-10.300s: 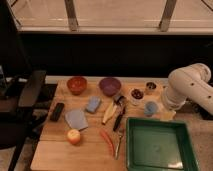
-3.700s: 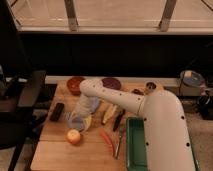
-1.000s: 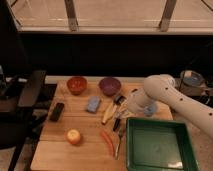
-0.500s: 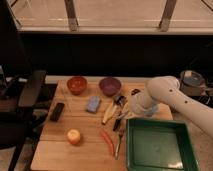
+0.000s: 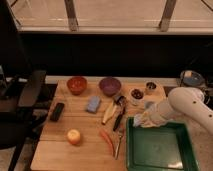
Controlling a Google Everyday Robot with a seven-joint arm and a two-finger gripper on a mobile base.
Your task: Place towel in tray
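The green tray (image 5: 159,165) lies at the front right of the wooden table (image 5: 82,147). My gripper (image 5: 139,121) sits at the end of the white arm (image 5: 187,102), just over the tray's back left corner. It is shut on the small grey-blue towel (image 5: 135,120), which bunches at its tip above the tray's rim. The tray's floor shows nothing in it.
On the table are an orange bowl (image 5: 76,84), a purple bowl (image 5: 109,85), a blue sponge (image 5: 93,104), a banana (image 5: 108,114), a black-handled tool (image 5: 119,116), an apple (image 5: 73,136), a red pepper (image 5: 107,141), small cups (image 5: 136,94) and a black block (image 5: 57,111). A chair (image 5: 25,100) stands at left.
The arm has swung right and toward the front, carrying the towel from beside the banana to the tray's back left corner.
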